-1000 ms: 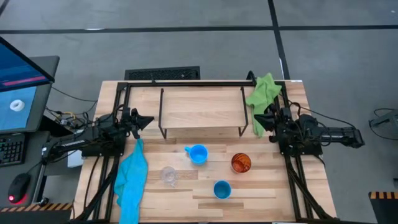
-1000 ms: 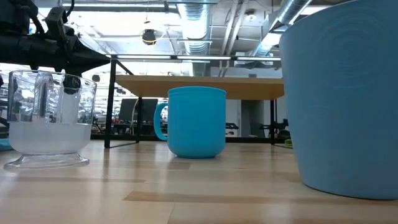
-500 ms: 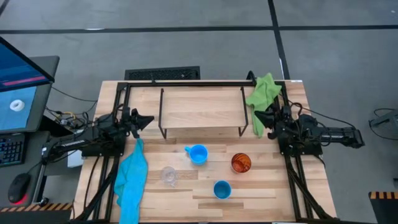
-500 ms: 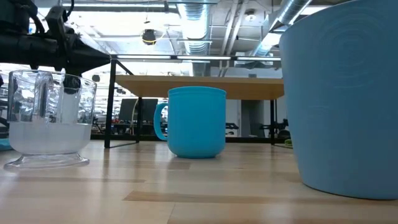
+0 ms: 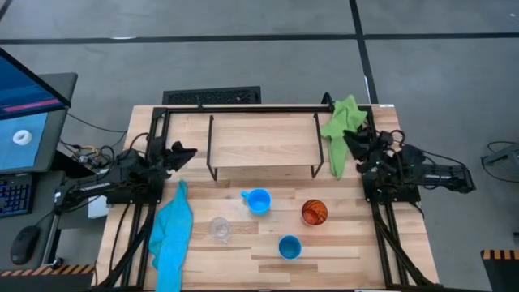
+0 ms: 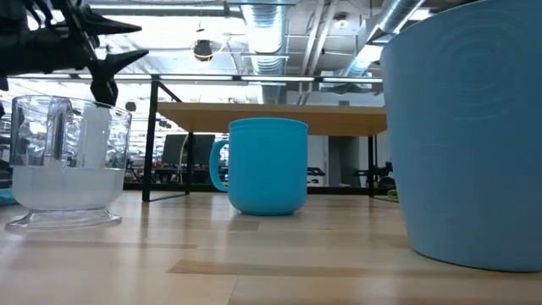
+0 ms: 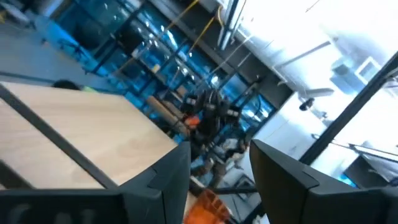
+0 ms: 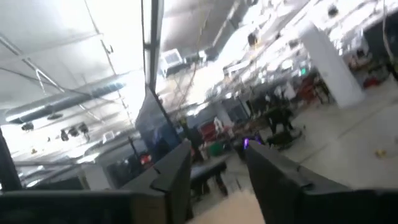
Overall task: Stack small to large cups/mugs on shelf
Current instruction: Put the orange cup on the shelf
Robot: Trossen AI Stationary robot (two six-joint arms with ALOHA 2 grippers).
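1. Both arms have just lifted and tilted at the surface's [image 5: 268,251] edges; neither has reached toward the middle, so we judge the task barely begun.
2. The shelf [image 5: 263,144] stands at the back, between the arms, and carries nothing.
3. The left gripper [image 5: 185,152] has swung up beside the shelf's left end; its jaws stand parted and hold nothing.
4. The right gripper [image 5: 350,139] has moved back against the green cloth [image 5: 342,122]; its jaws are likewise apart and bare.
5. All four cups sit unmoved in front of the shelf: light-blue mug [image 5: 258,200] nearest it, orange cup [image 5: 315,212] to the right, blue cup [image 5: 289,246] at the front, glass cup [image 5: 220,229] near the blue cloth [image 5: 171,235].
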